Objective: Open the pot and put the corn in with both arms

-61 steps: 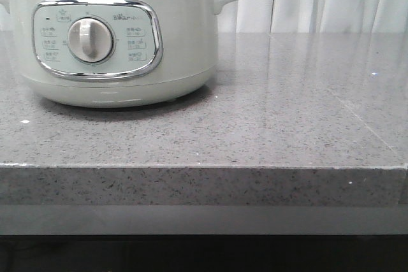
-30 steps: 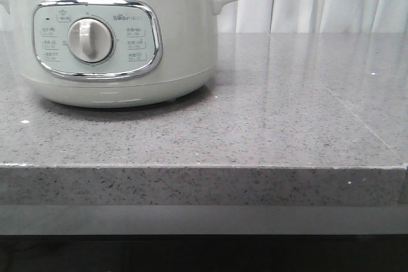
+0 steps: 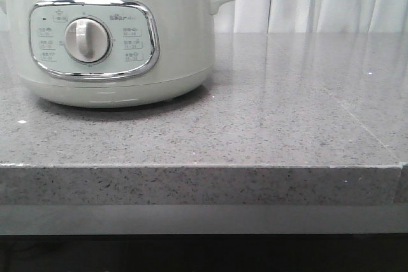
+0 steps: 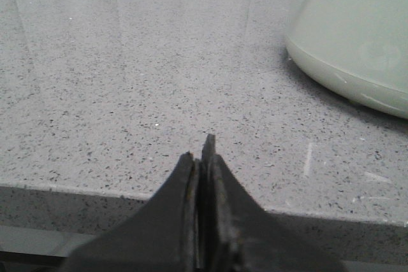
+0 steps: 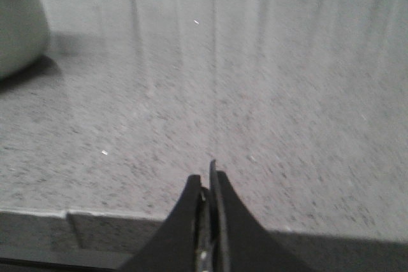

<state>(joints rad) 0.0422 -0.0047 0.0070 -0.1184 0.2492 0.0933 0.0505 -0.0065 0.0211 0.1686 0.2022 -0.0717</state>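
The left gripper (image 4: 205,157) has its jaws pressed together, gripping nothing, hovering at the near edge of the speckled grey worktop (image 3: 280,125). The pot (image 3: 108,36), lid on, stands ahead between the two jaw sets. The right gripper (image 5: 207,183) likewise has jaws closed and empty.

pot (image 3: 115,49) – lid top cropped, panel labels unreadable
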